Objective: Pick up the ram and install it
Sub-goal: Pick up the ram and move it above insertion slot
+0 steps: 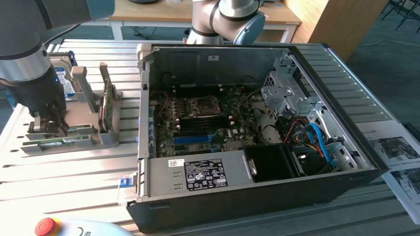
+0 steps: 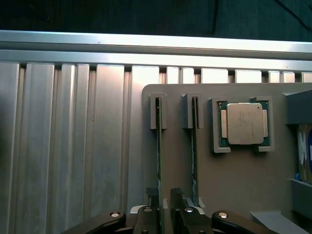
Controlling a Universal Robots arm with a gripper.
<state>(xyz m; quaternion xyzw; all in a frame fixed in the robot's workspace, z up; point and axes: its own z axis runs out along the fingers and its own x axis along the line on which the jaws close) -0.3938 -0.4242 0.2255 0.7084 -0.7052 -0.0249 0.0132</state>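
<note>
Two slots: each holds a thin board on edge in the grey holder [image 2: 234, 185]; the ram [image 2: 159, 146] stands in the outer one, a second stick [image 2: 194, 146] just beside it
Edges: the holder's rim runs close along the ram; beyond it bare slatted table [image 2: 73, 146] leaves open room
Hand: the gripper [image 2: 165, 195] stands astride the ram, fingers apart, not clamped
Ram: edge-on, long, narrow, green
Neighbours: a silver processor [image 2: 242, 123] past the second stick; the open computer case [image 1: 262, 199] well apart

A robotics lab: slotted aluminium bench [image 1: 66, 172], opened computer case [image 1: 262, 199], emergency-stop button [image 1: 46, 225].
</note>
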